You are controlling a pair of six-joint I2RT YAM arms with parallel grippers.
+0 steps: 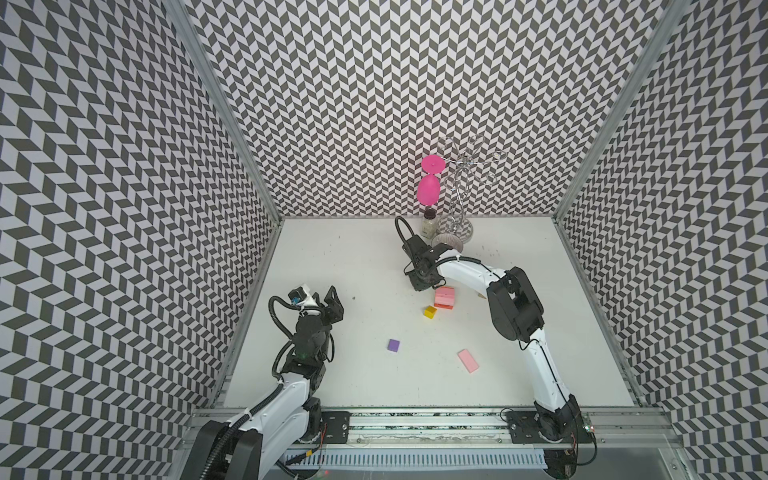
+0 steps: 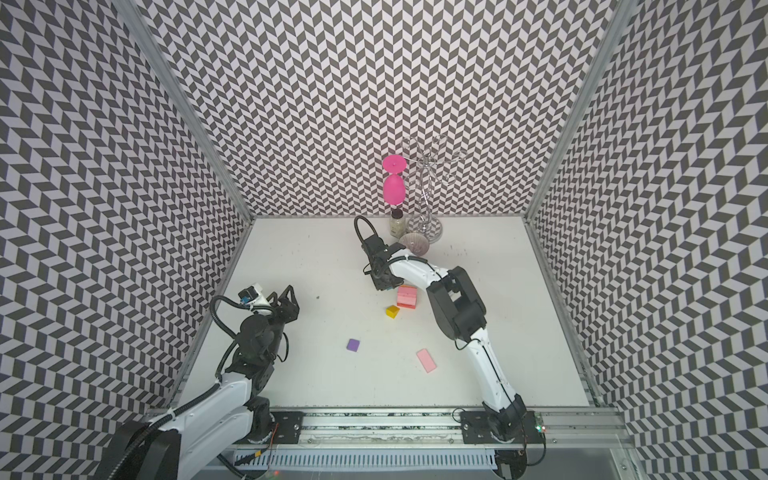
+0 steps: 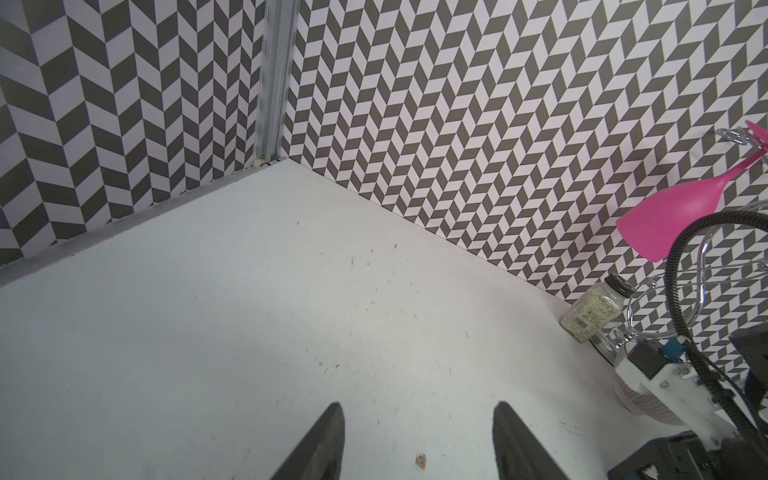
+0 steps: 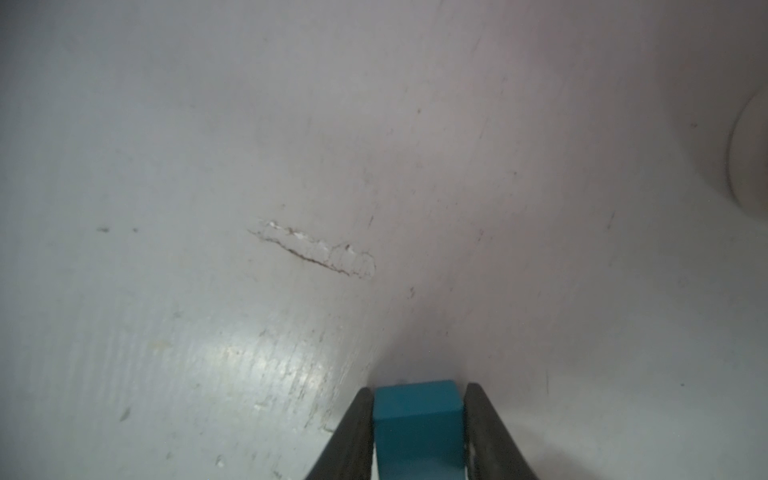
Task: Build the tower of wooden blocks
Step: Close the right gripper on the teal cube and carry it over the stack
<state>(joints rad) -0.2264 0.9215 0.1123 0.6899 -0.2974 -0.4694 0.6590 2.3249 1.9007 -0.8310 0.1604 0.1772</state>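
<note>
**Right gripper** (image 4: 419, 388): I see it closed on the teal block (image 4: 417, 424), with both fingers pressed to the block's sides. I cannot tell whether the block rests on the worktop (image 1: 374, 266) or hangs just above it. In both top views this gripper (image 1: 432, 286) (image 2: 388, 286) sits just beside the stack, on its far-left side, and the wrist hides the block.

**Stack** (image 1: 444, 297) (image 2: 406, 296): the tower so far, with pink slabs on top and an orange-red piece showing at its near edge. It stands upright on the worktop.

**Yellow block** (image 1: 429, 312) (image 2: 392, 311): near the stack on its near-left side, not touching it.

**Purple block** (image 1: 393, 345) (image 2: 353, 345): lies flat, well apart from the stack, nearer me and to the left.

**Pink slab** (image 1: 468, 360) (image 2: 426, 360): a loose one, lying flat and angled. It is well apart from the stack, nearer me and slightly right.

**Left gripper** (image 3: 419, 415) (image 1: 330, 297): I read it as half open with nothing between the fingers (image 3: 332, 440). It is raised, well to the left of the stack.

**Behind the stack, by the back wall:**
- Bowl (image 1: 448, 241), of ribbed glass, the closest of these to the stack.
- Jar (image 1: 429, 224), with a dark lid.
- Rack (image 1: 459, 199), made of wire.
- Goblet (image 1: 429, 189), pink, hanging upside down from the rack.
</note>
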